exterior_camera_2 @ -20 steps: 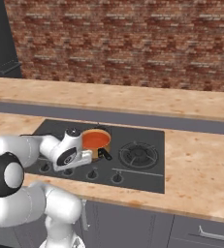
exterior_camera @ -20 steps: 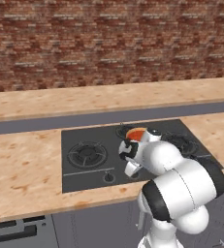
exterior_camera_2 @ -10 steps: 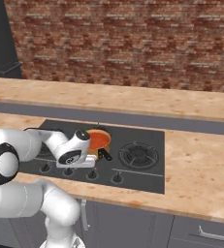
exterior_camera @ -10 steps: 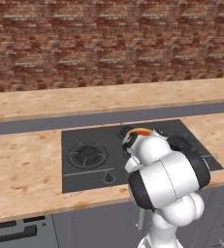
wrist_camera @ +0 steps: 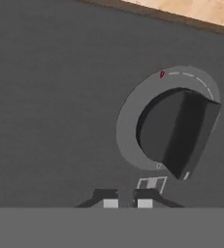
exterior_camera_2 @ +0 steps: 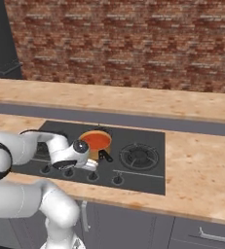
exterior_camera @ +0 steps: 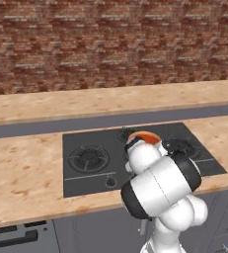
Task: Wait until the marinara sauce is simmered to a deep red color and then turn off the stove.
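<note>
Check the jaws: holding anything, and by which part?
Nothing held. The gripper is partly open with its jaws apart, just short of a stove knob, which sits clear of them.

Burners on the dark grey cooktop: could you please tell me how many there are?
4: one round black ringed burner on the left, one on the right, one under the small copper saucepan between them, one behind it. The arm may hide more.

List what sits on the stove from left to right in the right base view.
White robot end effector at the front knobs → small copper-orange saucepan of red marinara sauce → round black ringed gas burner.
</note>
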Motion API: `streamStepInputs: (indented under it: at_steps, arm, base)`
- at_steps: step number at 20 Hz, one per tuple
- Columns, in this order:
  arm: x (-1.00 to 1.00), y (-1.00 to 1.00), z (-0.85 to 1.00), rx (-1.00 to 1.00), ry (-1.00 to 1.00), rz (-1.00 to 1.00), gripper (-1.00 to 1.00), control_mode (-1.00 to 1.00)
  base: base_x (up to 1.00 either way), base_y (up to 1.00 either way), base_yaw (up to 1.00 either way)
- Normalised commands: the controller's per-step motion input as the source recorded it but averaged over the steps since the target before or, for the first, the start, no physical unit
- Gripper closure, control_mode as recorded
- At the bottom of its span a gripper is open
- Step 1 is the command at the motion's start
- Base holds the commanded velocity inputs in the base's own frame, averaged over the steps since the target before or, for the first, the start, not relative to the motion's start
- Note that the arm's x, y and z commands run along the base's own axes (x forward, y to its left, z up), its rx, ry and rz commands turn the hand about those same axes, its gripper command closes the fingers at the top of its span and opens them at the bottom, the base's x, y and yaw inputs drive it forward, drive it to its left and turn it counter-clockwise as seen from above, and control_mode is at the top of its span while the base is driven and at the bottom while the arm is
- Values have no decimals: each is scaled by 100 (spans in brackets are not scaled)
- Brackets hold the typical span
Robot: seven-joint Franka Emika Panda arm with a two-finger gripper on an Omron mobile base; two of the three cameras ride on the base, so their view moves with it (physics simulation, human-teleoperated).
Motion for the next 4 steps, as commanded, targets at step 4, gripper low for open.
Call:
streamStepInputs:
  at_steps: [4]
  arm:
    - [-5, 8, -84, 0, -1, -100, 100, -100]
  base:
    - [0, 0, 0]
